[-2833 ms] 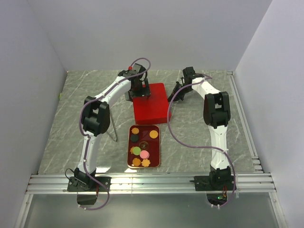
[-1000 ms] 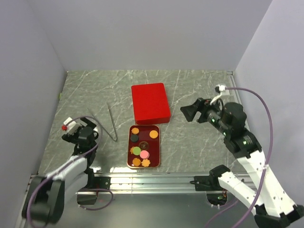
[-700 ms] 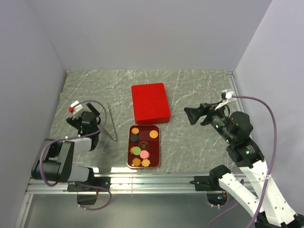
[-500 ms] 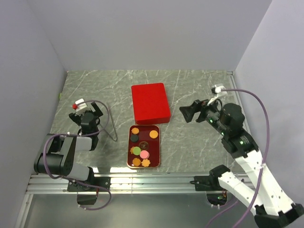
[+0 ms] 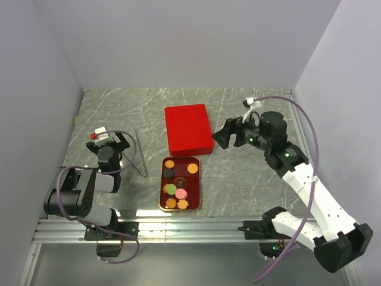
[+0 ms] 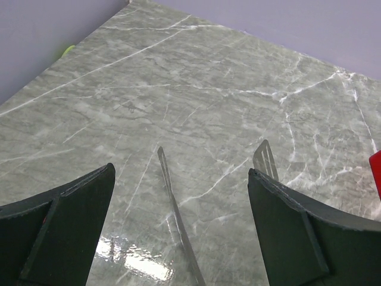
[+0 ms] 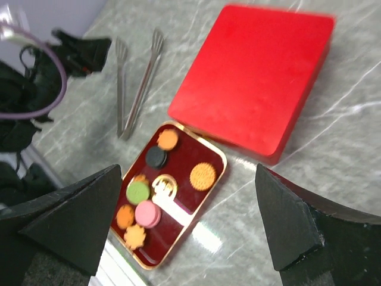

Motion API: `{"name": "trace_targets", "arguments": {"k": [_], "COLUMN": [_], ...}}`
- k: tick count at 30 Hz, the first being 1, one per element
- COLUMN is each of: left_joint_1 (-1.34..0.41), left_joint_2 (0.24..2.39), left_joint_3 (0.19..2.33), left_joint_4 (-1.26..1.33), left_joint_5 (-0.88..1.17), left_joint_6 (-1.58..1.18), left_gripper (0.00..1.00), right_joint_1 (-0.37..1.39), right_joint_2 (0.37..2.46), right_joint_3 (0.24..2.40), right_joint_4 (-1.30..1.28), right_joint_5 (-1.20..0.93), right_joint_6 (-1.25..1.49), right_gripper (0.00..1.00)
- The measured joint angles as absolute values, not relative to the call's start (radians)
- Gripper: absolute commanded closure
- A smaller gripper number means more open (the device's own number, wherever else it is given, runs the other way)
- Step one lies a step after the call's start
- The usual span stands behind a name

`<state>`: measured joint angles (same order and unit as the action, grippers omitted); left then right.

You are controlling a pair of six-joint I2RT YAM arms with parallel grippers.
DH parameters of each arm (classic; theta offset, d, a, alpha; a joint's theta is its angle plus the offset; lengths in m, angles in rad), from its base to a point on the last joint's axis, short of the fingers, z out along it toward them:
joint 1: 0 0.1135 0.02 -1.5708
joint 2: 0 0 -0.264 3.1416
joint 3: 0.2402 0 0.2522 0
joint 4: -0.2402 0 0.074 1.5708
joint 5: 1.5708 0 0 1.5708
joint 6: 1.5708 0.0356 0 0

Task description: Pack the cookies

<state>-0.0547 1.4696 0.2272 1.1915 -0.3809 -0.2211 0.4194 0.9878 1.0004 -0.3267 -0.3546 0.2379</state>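
- Grey marble tabletop [image 5: 250,179] between plain lilac walls is my workspace.
- My left gripper [image 6: 178,232] sits low, jaws wide apart, looking at the thin metal tongs [image 6: 172,205], holding still, not lined up to grasp them.
- My right gripper [image 5: 221,138] hovers beside the flat red rectangular lid [image 5: 189,128], jaws apart, empty.
- Assorted round cookies [image 7: 156,157] lie in the dark-red gold-rimmed tray [image 5: 198,186], uncovered, touching the lid.
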Motion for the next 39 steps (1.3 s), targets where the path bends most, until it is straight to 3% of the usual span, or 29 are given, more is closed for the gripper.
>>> {"name": "trace_targets", "arguments": {"k": [4, 10, 16, 25, 31, 39], "left_joint_1": [-0.054, -0.054, -0.054, -0.054, -0.054, -0.054], "left_joint_2": [1.470, 1.470, 1.470, 1.470, 1.470, 1.470], "left_joint_3": [0.227, 0.227, 0.227, 0.227, 0.227, 0.227], "left_joint_4": [1.192, 1.193, 1.193, 1.193, 1.193, 1.193], "left_joint_5": [-0.377, -0.371, -0.370, -0.370, -0.369, -0.367], "left_joint_6": [-0.221, -0.221, -0.221, -0.221, -0.221, -0.221], "left_gripper": [0.01, 0.01, 0.01, 0.01, 0.01, 0.01], "right_joint_1": [0.419, 0.392, 0.207, 0.147, 0.144, 0.142], "right_joint_2": [0.915, 0.726, 0.722, 0.703, 0.768, 1.016], "right_joint_3": [0.967, 0.651, 0.419, 0.142, 0.057, 0.058], "right_joint_4": [-0.223, 0.091, 0.220, 0.439, 0.624, 0.956], "right_joint_5": [-0.244, -0.083, 0.004, 0.074, 0.114, 0.131], "right_joint_6": [0.230, 0.078, -0.022, -0.065, -0.034, 0.003], "right_gripper": [0.00, 0.00, 0.00, 0.00, 0.00, 0.00]}}
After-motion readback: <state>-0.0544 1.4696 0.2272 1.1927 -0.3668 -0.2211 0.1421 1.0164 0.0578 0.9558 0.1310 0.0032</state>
